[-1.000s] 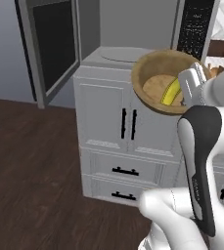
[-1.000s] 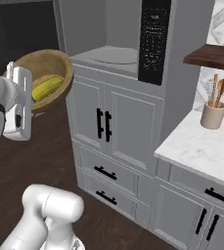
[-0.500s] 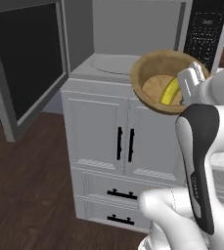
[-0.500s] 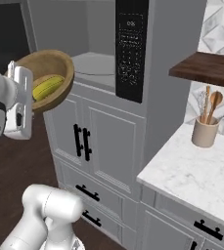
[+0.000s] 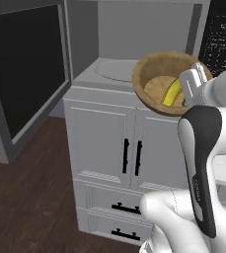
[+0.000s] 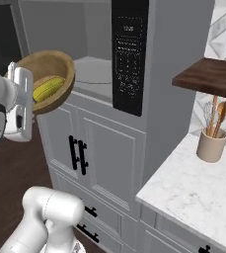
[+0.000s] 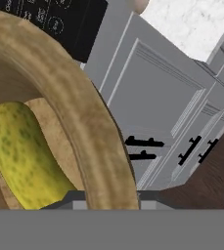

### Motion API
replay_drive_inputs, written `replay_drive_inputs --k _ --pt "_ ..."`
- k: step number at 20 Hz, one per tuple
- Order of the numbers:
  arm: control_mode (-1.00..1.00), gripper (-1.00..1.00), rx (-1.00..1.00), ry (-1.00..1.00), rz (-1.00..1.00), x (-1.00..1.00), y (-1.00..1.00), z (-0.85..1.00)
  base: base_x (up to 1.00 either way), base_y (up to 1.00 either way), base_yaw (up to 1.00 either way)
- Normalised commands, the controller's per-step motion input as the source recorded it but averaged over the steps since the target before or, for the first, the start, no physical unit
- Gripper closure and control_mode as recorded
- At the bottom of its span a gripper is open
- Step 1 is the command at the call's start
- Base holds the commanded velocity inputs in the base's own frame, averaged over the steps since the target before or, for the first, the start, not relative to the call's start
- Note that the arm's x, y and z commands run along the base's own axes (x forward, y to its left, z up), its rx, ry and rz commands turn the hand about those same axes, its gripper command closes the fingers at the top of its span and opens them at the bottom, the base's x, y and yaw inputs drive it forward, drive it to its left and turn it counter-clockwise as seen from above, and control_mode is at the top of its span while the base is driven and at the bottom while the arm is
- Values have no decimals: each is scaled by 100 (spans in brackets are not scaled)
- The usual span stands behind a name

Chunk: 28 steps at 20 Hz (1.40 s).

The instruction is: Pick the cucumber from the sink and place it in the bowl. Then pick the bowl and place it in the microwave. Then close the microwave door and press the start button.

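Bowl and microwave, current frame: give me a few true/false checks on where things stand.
1. The cucumber lies inside the bowl. True.
2. The bowl rests on the microwave's turntable plate. False: it is held in the air by its rim in the gripper, in front of the cavity.
3. The microwave door is shut. False: it stands swung open to the left.
4. A cup of wooden utensils stands on the marble counter. True.
5. The bowl is tilted, not level. True.
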Motion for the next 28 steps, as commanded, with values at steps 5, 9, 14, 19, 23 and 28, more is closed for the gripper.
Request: replay_drive_inputs --k 5,9,14,19,23,28 --pt "100 100 0 0 0 0 0 0 5 27 19" --pt "100 100 0 0 0 0 0 0 16 23 19" --pt "100 100 0 0 0 0 0 0 24 39 18" --pt "100 100 0 0 0 0 0 0 59 11 8" --pt "100 100 0 0 0 0 0 0 43 -1 4" --pt "100 100 0 0 0 0 0 0 21 -28 1"
